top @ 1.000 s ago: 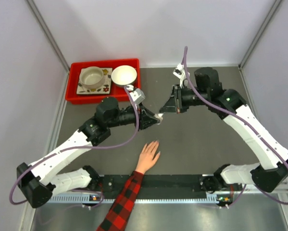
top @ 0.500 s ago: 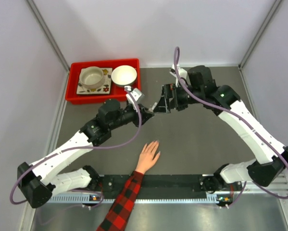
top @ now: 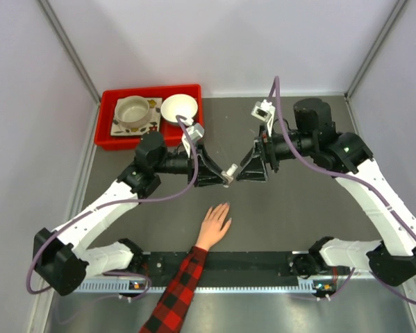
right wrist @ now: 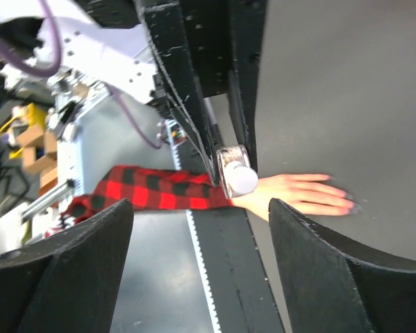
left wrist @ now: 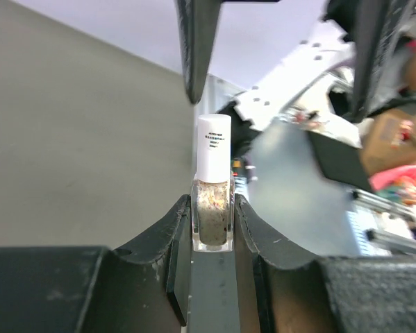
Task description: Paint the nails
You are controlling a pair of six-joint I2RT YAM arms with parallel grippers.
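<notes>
Swung nearer the bases since half a second ago, my two hands now meet tip to tip above the counter (top: 298, 208). My left hand (top: 223, 173) is clenched on a nail polish bottle (left wrist: 213, 218), its white cap (left wrist: 213, 147) pointing at my right hand (top: 242, 173), whose fingers stand spread wide with the cap just ahead of them. Nearer the bases than both hands, a person's palm (top: 214, 225) in a plaid sleeve (top: 176, 295) lies flat, the nails (top: 226, 206) well apart from the bottle.
</notes>
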